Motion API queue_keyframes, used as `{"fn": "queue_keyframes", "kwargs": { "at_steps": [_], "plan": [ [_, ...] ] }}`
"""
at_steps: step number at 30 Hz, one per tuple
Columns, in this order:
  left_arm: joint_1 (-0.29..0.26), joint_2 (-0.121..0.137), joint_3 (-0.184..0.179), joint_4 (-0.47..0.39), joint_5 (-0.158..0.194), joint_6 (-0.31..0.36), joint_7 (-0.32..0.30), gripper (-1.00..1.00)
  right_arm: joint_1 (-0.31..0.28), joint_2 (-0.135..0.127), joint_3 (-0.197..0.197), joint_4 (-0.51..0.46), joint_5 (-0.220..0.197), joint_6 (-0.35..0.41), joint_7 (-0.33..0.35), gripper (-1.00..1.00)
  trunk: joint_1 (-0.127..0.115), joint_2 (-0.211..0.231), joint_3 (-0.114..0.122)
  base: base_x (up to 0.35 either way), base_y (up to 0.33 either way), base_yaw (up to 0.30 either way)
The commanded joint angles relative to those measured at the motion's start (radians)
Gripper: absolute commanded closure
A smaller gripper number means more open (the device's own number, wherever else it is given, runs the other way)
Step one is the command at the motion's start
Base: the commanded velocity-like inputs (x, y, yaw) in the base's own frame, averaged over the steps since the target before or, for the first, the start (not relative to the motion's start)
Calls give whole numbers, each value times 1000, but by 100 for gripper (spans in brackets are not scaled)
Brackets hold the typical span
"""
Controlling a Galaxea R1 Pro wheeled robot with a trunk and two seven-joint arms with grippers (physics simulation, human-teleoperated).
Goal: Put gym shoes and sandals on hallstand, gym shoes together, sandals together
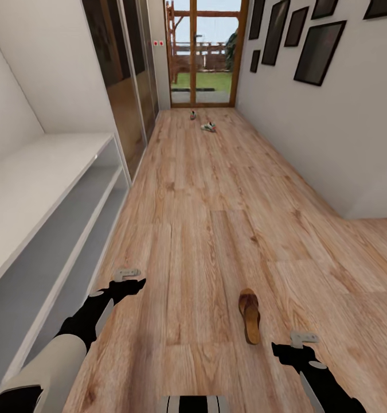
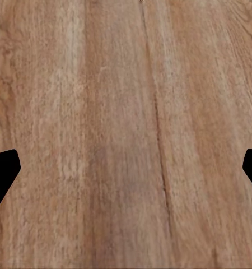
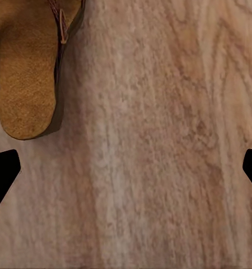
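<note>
Wood-grain corridor floor (image 1: 216, 218) runs from the bottom of the head view up to a glazed door (image 1: 203, 54) at the top centre, with dark picture frames (image 1: 318, 51) on the white wall at the upper right and dark sliding panels (image 1: 124, 74) on the upper left. Along the left edge stands the light-grey hallstand (image 1: 38, 189), its top and both open shelf levels bare. One brown sandal (image 1: 250, 315) lies on the planks at lower centre-right, toe pointing up the frame, tan footbed showing; in the right wrist view its heel end (image 3: 28, 73) sits on the floor just beside the gripper's line of sight. Far up the corridor, near the door, two small shoes rest on the floor: a darker one (image 1: 193, 115) and a white one (image 1: 208, 127), too small to tell more. The left gripper (image 1: 127, 275) hangs over bare planks at lower left, fingers (image 2: 3, 174) spread wide apart with nothing between them. The right gripper (image 1: 303, 338) hovers at lower right, near the sandal but not touching it, fingers (image 3: 4, 176) likewise parted and empty.
</note>
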Motion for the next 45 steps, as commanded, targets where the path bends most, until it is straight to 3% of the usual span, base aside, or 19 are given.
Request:
{"fn": "queue_keyframes", "kwargs": {
  "at_steps": [1, 14, 23, 29, 36, 37, 45],
  "plan": [
    [0, -1, 6, -1, -2, 7, -7, -100, 0, 0, -1, -2, 0, 6, 1, -100, 0, 0, -2, 207, 90, 0],
    [-1, -3, 4, -2, -1, 7, -8, -100, 0, 1, -1, 43, -2, -2, -1, -100, 0, 0, -12, 102, 57, 0],
    [-9, -9, 8, -19, 1, 14, -9, -100, 0, 1, -1, 130, -2, -99, 0, -100, 0, 0, -12, 21, 12, 0],
    [-7, -9, 6, -18, 1, 14, -9, -100, 0, 1, -1, 138, -2, -107, 0, -100, 0, 0, -12, 105, 80, 0],
    [-4, -9, -69, -17, 2, 10, -17, -100, 0, 1, -1, 140, 0, -109, 1, -100, 0, 0, -12, 13, 10, 0],
    [-3, -9, -100, -17, 4, 9, -18, -100, 0, 2, -1, 140, 0, -109, 1, -100, 0, 0, -12, 56, 11, 0],
    [-3, -8, -121, -15, 10, 8, -17, -100, 0, 2, -1, 141, 0, -108, 1, -100, 0, 0, -12, 150, 99, 0]
  ]
}}
